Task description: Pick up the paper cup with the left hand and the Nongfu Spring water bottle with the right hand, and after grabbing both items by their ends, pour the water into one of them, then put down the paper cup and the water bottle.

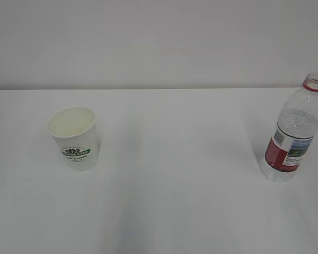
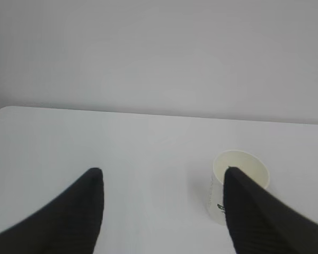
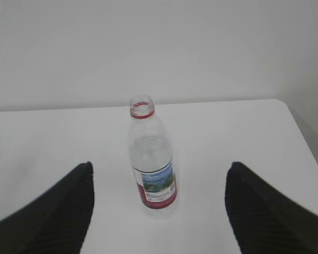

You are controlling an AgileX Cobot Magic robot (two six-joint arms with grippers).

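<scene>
**Both arms poised, cup and bottle untouched on the table**

The white table (image 1: 169, 174) carries only two things, set well apart so that each arm has its own target: you see the bottle at the right and the cup at the left in the exterior view, with bare surface between them.

The Nongfu Spring water bottle (image 1: 294, 135) stands upright near the table's right edge, long axis vertical, its open mouth with the red neck ring pointing up and no cap showing. The water (image 1: 298, 123) fills it to just above the label. In the right wrist view the bottle (image 3: 152, 159) sits ahead of the right hand (image 3: 159, 211), centred between the spread fingers (image 3: 69, 201), which touch nothing. That alignment suits a straight approach.

The paper cup (image 1: 77, 138) stands upright on its narrow base, axis vertical, mouth up and empty, logo facing the exterior camera. In the left wrist view the cup (image 2: 237, 185) lies right of centre, partly hidden by one of the fingers (image 2: 254, 211) of the left hand (image 2: 161, 211). These fingers are spread too and hold nothing. You would probably need to shift this arm sideways before closing.
</scene>
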